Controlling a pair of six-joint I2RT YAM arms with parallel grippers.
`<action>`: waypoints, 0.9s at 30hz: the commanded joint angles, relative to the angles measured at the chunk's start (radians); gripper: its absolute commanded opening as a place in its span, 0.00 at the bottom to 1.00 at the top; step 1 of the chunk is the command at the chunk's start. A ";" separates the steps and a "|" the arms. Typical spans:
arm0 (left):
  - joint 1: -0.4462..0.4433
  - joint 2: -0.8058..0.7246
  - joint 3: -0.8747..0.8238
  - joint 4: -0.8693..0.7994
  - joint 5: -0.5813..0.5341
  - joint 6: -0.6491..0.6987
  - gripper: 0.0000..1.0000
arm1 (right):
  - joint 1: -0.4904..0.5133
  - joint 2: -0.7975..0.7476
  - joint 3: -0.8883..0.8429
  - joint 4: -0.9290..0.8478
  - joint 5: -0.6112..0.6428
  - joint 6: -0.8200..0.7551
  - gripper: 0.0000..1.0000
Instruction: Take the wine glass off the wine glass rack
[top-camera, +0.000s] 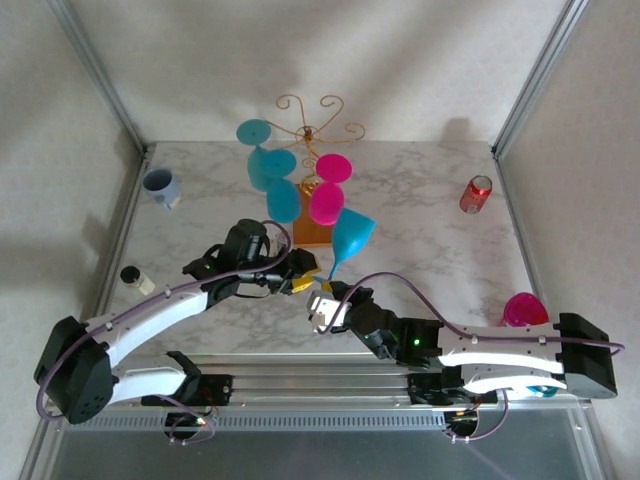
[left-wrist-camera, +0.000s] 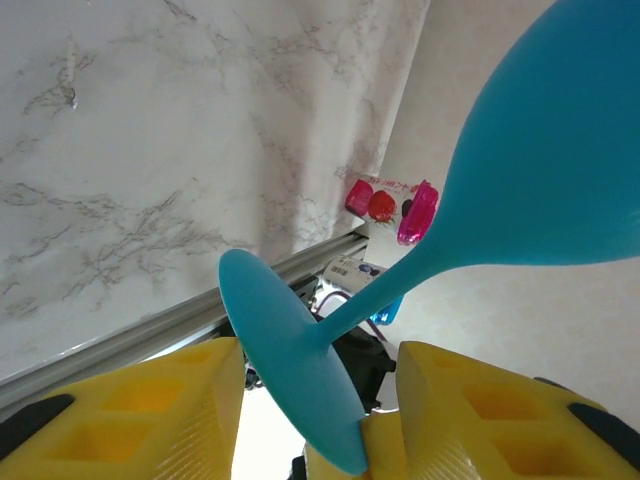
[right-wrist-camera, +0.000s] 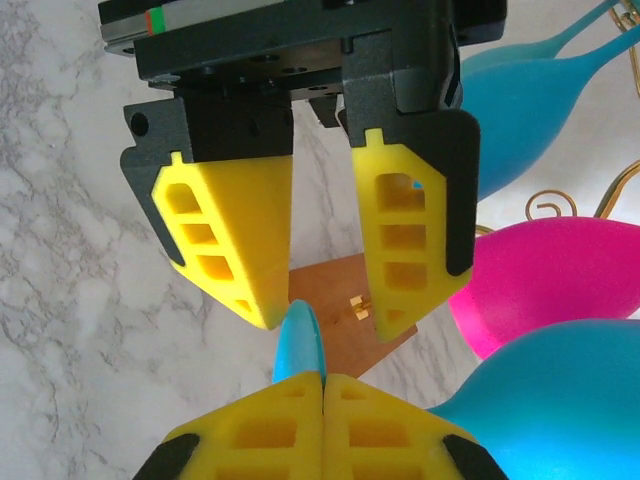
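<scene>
The teal wine glass (top-camera: 352, 235) is tilted in front of the rack, its stem running down to its foot (right-wrist-camera: 298, 345). My right gripper (top-camera: 326, 290) (right-wrist-camera: 323, 380) is shut on the rim of that foot. Facing it, my left gripper (top-camera: 305, 282) (left-wrist-camera: 318, 350) (right-wrist-camera: 335, 320) is open, its yellow fingers (left-wrist-camera: 160, 400) standing either side of the foot disc (left-wrist-camera: 285, 350). The glass's bowl (left-wrist-camera: 550, 170) rises to the upper right. The gold wire rack (top-camera: 312, 130) stands behind on its wooden base (top-camera: 312, 232) (right-wrist-camera: 340, 300).
More glasses hang on the rack: teal ones (top-camera: 270, 165) and pink ones (top-camera: 327, 203) (right-wrist-camera: 560, 275), close to the held glass. A red can (top-camera: 476, 194) lies at the right, a mug (top-camera: 162, 187) and a small bottle (top-camera: 135, 277) at the left, a pink cup (top-camera: 524, 310) near the right arm.
</scene>
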 joint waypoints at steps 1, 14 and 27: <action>-0.012 0.011 -0.020 0.069 0.015 -0.029 0.40 | 0.013 0.005 -0.003 0.063 0.016 -0.008 0.00; -0.025 0.050 -0.018 0.123 0.015 -0.050 0.29 | 0.013 0.006 -0.001 0.074 0.025 -0.018 0.00; -0.030 0.089 -0.004 0.131 0.022 -0.036 0.16 | 0.013 0.014 -0.001 0.060 0.018 -0.009 0.00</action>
